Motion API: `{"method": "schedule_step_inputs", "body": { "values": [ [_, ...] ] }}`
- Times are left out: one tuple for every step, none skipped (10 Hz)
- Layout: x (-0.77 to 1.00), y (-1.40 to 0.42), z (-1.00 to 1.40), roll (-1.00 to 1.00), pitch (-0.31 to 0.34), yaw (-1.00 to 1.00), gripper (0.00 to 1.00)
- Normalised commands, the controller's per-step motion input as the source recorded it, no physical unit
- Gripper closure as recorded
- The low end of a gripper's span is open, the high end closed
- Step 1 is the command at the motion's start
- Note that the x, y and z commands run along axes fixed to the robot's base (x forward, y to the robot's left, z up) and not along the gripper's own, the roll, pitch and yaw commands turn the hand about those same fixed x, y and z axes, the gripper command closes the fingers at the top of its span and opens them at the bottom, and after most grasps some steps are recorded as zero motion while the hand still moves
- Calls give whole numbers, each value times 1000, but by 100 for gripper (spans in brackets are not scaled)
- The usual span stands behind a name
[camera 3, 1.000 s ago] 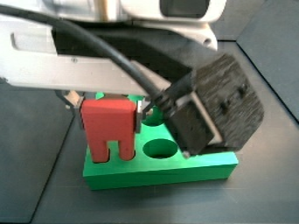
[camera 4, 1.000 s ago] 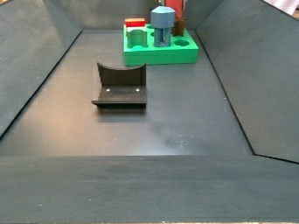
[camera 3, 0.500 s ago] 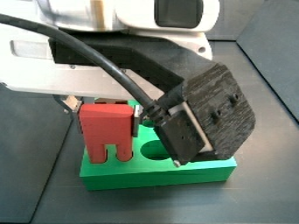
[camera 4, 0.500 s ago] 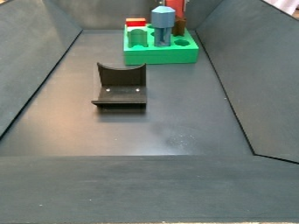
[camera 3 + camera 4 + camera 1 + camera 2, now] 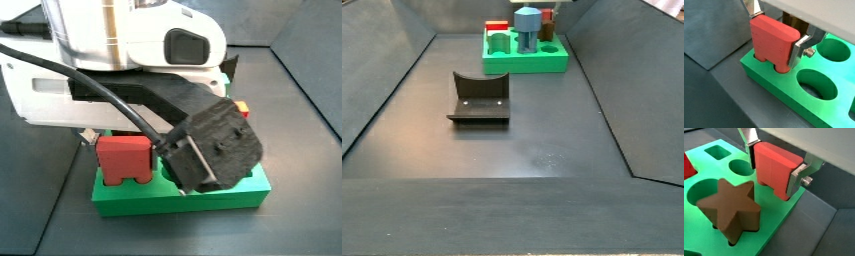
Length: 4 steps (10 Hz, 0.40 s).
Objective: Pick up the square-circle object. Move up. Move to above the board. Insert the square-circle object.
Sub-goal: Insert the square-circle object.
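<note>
The square-circle object [image 5: 771, 42] is a salmon-red block with two short legs. It stands upright at a corner of the green board [image 5: 777, 95], and its legs reach down into holes in the board's top. My gripper [image 5: 775, 32] is shut on it, one silver finger flat on each side. Both also show in a wrist view, the block [image 5: 774, 168] and board [image 5: 774, 225], and in a side view, the block [image 5: 123, 158] under the arm, low on the board [image 5: 174, 200]. How deep the legs sit is hidden.
A brown star piece [image 5: 729, 208] stands in the board beside the block, and a bright red cube [image 5: 687, 168] is at its edge. Two round holes [image 5: 817, 90] lie open. The fixture [image 5: 478, 98] stands mid-floor, the board [image 5: 529, 62] at the far end between grey walls.
My gripper has moved down with the block. Less of the block's legs shows above the board's top than a second ago.
</note>
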Motion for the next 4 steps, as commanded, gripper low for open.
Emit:
{"method": "schedule_step_inputs", "body": {
  "values": [
    [0,289,-686,-170,-184,-103,100],
    [-226,0,-497,-9,-233,0,100],
    [0,0,0,-13,0,0,100],
    [0,0,0,0,0,0,100]
  ]
}}
